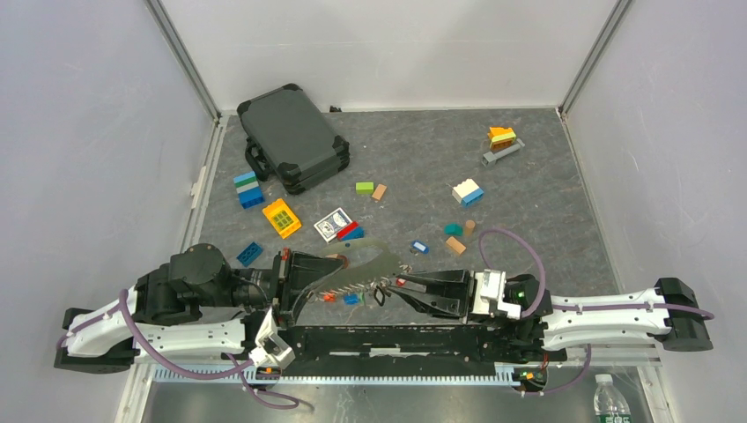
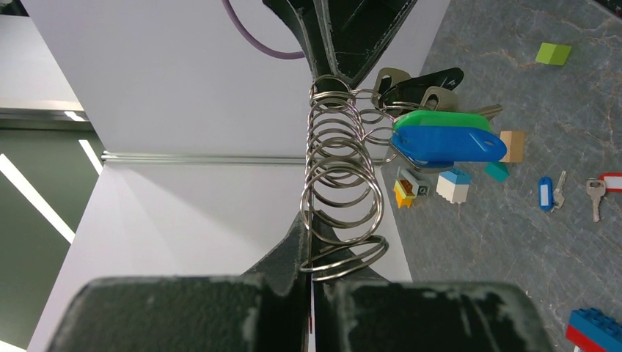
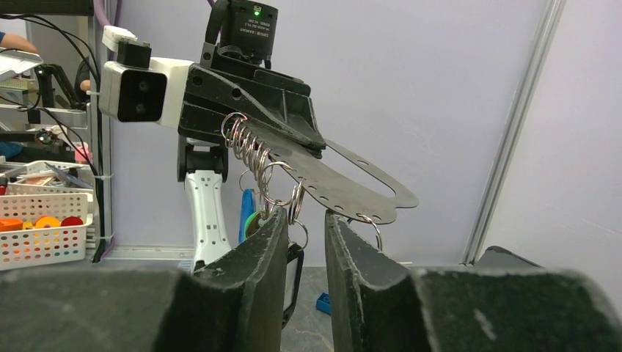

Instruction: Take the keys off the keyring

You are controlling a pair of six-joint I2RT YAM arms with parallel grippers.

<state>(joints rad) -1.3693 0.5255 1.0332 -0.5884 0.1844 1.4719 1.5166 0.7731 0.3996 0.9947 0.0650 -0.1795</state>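
Clamping one end of the keyring (image 3: pixel 345 183), a flat grey metal strip with punched holes and a wavy edge, the left gripper (image 2: pixel 311 253) is fully closed on it and holds it out level above the worktop (image 1: pixel 546 203). Item, silver wire split rings (image 2: pixel 341 183): a close row threaded along the strip from the gripper outward. Item, keys (image 2: pixel 447 145): small silver metal blades with blue, green and black plastic heads, bunched on the rings at the strip's far end. Item, right gripper (image 3: pixel 308 220): jaws partly apart with a gap showing between them, raised under the strip's free end, one hanging ring and a black head in the gap; contact cannot be told. Item, loose keys (image 2: pixel 544 193): one blue-headed and one red-tagged, lying apart on the worktop beyond. Hazards, as judged: the bunched heads could be pinched together, so that a pull drags several rings at once. A ring may catch on the wavy edge or in a hole and lever the thin strip round in the left gripper's hold. A freed key could drop near the arm bases. Surface: dark grey mottled worktop carrying a black hard-shell case (image 1: pixel 293 137), scattered coloured plastic building blocks (image 1: pixel 282 218) and a small playing-card box (image 1: pixel 333 224). Room: plain white panel walls (image 1: pixel 396 44) with metal corner posts on three sides. A clear plastic bottle (image 1: pixel 608 401) stands below the near edge.
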